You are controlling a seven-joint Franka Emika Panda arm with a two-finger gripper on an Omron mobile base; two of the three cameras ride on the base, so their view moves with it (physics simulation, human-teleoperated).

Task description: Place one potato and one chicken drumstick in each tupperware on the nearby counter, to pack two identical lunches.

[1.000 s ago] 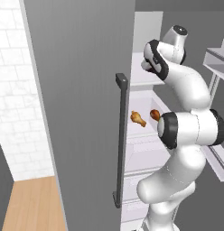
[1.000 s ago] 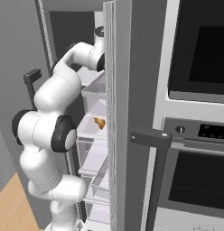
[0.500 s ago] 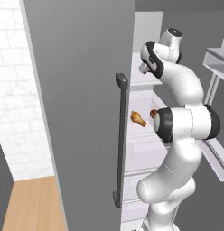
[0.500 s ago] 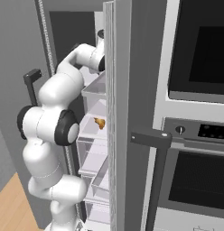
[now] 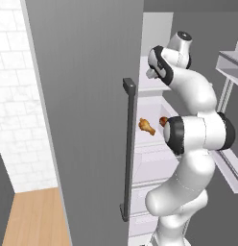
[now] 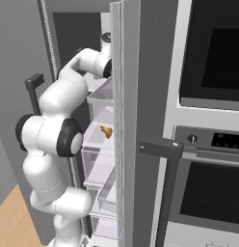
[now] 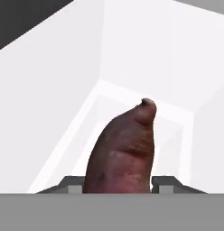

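The dark reddish-brown tapered potato (image 7: 124,151) stands between my two finger tips in the hand view, its narrow end pointing away. My gripper (image 7: 119,186) is shut on it, inside a white fridge compartment (image 7: 145,49). In the left base view my wrist (image 5: 161,67) reaches into the upper fridge shelf, and the fingers are hidden behind it. One orange-brown chicken drumstick (image 5: 146,126) lies on the middle shelf, and a second (image 5: 162,121) is partly hidden by my elbow joint. A drumstick (image 6: 106,131) also shows in the right base view. The tupperware and the counter are out of view.
The open grey fridge door (image 5: 87,110) with its dark vertical handle (image 5: 128,149) stands close on my left. Door-side shelves (image 5: 231,67) hang on the right. Clear fridge drawers (image 6: 99,169) sit below. A built-in oven (image 6: 208,53) is beside the fridge.
My elbow has shifted slightly left while the hand stays in the upper shelf. The drumsticks have not moved.
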